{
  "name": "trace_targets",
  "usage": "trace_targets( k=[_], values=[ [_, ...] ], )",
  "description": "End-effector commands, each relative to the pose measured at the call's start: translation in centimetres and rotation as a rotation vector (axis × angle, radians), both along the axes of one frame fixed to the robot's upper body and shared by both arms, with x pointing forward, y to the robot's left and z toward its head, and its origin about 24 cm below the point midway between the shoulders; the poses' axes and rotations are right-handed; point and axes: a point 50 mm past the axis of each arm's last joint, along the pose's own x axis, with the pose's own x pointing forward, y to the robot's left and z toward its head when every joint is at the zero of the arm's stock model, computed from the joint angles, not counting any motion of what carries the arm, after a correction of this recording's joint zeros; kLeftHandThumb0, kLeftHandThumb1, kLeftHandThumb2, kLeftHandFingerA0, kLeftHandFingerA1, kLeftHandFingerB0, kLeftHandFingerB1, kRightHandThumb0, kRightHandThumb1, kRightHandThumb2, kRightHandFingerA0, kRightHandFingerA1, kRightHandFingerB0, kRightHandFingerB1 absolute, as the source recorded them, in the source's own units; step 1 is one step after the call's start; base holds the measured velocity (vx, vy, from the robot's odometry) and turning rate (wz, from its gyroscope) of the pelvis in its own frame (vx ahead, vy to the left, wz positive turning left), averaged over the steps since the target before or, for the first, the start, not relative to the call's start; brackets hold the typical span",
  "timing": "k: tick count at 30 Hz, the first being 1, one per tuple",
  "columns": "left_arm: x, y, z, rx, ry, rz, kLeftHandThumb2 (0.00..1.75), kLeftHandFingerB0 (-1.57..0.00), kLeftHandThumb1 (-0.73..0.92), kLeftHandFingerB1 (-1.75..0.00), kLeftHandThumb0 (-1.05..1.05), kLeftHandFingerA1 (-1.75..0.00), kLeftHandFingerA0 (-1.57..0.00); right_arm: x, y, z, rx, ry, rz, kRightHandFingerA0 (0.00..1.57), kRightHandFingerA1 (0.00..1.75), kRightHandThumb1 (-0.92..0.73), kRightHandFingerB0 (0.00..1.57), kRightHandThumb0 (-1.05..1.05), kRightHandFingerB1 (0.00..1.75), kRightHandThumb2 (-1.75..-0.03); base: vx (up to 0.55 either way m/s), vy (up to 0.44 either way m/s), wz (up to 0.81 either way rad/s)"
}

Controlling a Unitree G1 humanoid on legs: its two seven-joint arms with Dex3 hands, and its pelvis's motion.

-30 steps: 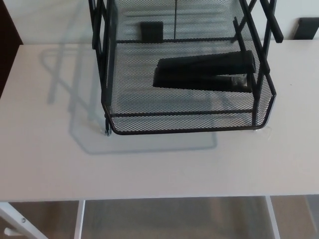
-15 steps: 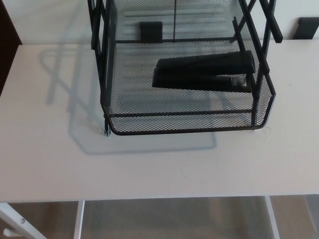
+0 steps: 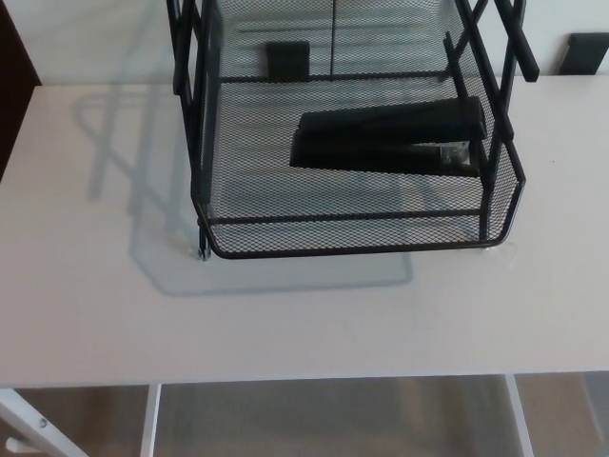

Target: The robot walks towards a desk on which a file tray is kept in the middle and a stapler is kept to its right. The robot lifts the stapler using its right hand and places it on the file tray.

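The stapler is lying flat on the mesh floor of the tray, toward its right side; the tray is standing on the desk; neither robot hand is showing, so I cannot tell how either is set. The stapler is probably handling as stiff, dense and smooth-topped; gripping across its long sides near the middle is looking safest.

stapler: black, closed, lying flat and lengthwise across the mesh floor, toward the right side, its metal end near the right wall
file tray: black wire mesh, tiered frame, standing upright on the white desk
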Motion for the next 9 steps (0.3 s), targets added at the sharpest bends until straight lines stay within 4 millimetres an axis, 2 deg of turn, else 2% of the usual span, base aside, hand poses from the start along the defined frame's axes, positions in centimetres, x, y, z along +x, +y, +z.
trace_targets(
  k=[1,2,6,8,9],
  values=[
    [0.24,0.24,0.29,0.019,-0.053,0.029,1.28,-0.09,0.77,-0.69,-0.96,-0.90,-0.37,0.97,-0.08,0.91,-0.046,-0.010,0.045,0.02,0.56,-0.44,0.02,-0.47,0.44,-0.65,0.00,0.000,0.00],
    [0.14,0.31,0.34,0.025,-0.036,0.016,1.28,-0.11,0.78,-0.70,-1.05,-0.93,-0.44,0.75,-0.10,0.67,-0.036,-0.002,0.038,0.01,0.44,-0.50,0.06,-0.43,0.39,-0.62,0.00,0.000,0.00],
    [0.13,0.35,0.35,0.016,-0.038,0.035,1.28,-0.11,0.79,-0.69,-1.05,-0.91,-0.43,0.65,-0.26,0.81,-0.005,-0.016,0.032,0.01,0.40,-0.47,0.06,-0.38,0.42,-0.63,0.00,0.000,0.00],
    [0.08,0.32,0.29,-0.002,-0.066,0.074,1.28,-0.14,0.78,-0.69,-1.04,-0.91,-0.40,0.54,-0.41,1.11,-0.013,-0.021,0.052,0.00,0.38,-0.44,0.05,-0.40,0.44,-0.69,0.00,0.000,0.00],
    [0.30,0.26,0.30,0.004,-0.091,0.081,1.29,-0.13,0.80,-0.71,-1.04,-0.95,-0.46,0.88,-0.68,1.58,-0.078,0.025,0.108,0.00,0.42,-0.53,0.13,-0.49,0.38,-0.56,0.00,0.000,0.00]
  ],
)
